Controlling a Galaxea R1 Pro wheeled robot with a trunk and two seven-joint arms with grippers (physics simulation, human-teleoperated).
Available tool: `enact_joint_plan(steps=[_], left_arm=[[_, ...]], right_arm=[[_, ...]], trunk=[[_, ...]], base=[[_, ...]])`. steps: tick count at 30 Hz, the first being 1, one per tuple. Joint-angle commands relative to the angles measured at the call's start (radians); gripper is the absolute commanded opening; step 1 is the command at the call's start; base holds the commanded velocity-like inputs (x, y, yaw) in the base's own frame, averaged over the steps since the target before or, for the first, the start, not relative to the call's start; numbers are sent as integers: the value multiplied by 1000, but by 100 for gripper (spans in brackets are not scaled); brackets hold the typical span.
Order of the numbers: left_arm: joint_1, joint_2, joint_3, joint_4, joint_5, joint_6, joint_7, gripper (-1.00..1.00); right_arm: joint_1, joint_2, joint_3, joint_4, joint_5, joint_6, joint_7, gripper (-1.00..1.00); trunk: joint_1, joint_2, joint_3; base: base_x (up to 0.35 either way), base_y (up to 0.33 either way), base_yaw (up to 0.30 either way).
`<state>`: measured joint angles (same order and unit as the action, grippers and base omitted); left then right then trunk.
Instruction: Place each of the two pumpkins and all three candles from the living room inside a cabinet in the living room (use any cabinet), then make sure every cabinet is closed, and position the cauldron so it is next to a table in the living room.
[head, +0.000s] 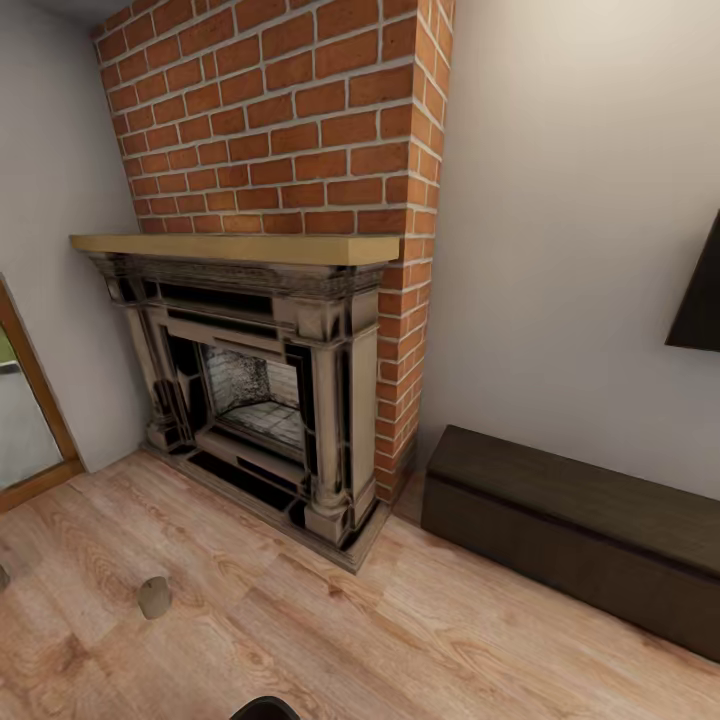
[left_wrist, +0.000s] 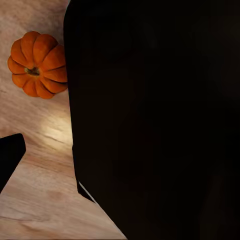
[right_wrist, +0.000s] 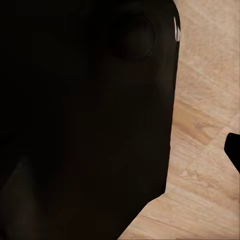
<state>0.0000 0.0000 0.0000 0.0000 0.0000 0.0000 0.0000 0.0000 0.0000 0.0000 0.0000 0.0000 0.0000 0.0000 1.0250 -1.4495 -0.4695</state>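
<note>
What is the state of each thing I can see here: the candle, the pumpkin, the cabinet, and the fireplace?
candle: upright on the wooden floor, in front of the fireplace.
pumpkin: on the floor, stem up, untouched.
cabinet: closed, nothing on its visible top.
fireplace: unlit, no fire inside.

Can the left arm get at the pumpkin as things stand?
Probably not yet. In the left wrist view the pumpkin lies on the wood floor with nothing on it, but a big dark body blocks most of the view, and the gripper's state can't be judged.
</note>
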Motion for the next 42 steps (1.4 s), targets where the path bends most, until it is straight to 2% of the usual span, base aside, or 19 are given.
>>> enact_joint_plan(steps=[1,6,10,15,26,42], left_arm=[[2,6,-6,-6,-6,-6,6,100],[2,6,-6,-12,-9,-18,8,100],[2,-5,-10,-33,-9,-40,8,100],[3,-9,-13,-38,-9,-66,9,100],[2,-11,-12,-38,-12,-67,10,100],[3,-11,-12,-38,-12,-69,11,100]], right_arm=[[-6,0,5,-3,6,-1,2,100],[-11,0,5,-3,8,-1,2,100],[-17,0,2,-2,8,-24,1,100],[-18,1,2,-2,9,-52,1,100],[-18,0,2,-2,9,-114,2,100],[-18,0,2,1,9,-114,3,100]], trunk=[[0,-1,-1],[0,-1,-1],[0,-1,-1],[0,-1,-1],[0,-1,-7],[0,-1,-16]], base=[[0,-4,-3],[0,-2,-1],[0,-23,0],[-3,-213,-47],[-146,-276,-231],[-231,-273,-256]])
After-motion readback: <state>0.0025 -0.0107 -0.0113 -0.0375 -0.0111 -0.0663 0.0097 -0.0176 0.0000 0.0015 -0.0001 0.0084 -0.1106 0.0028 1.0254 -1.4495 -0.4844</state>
